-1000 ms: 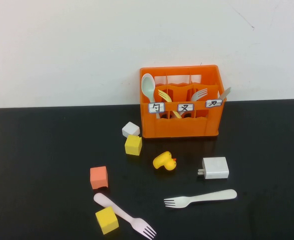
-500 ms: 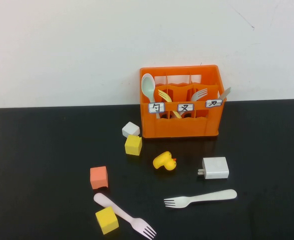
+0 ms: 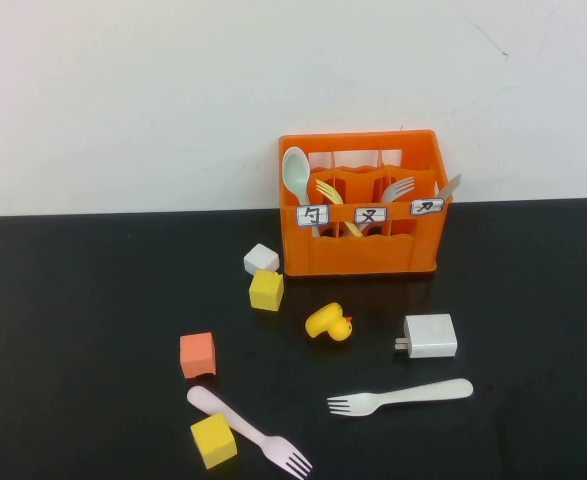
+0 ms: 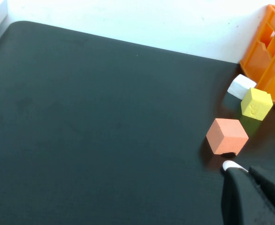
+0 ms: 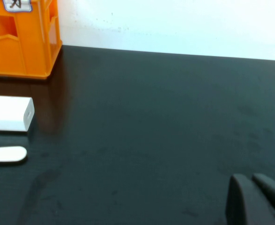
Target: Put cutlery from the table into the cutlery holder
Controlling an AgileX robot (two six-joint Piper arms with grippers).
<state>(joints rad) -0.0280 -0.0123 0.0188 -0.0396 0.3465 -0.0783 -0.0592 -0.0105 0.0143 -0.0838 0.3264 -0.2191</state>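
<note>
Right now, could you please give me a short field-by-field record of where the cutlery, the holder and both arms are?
pink fork: flat on the table, near left, beside a yellow cube
white fork: flat on the table, near right, tines toward the left
cutlery holder: upright at the back; already holds a green spoon and other utensils
left gripper: raised, by the pink fork's handle end, empty
right gripper: raised over bare table, empty
task progress: both forks not yet picked up

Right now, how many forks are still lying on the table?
2. The pink fork lies near the front edge beside a yellow cube; the white fork lies in front of the white charger.
</note>
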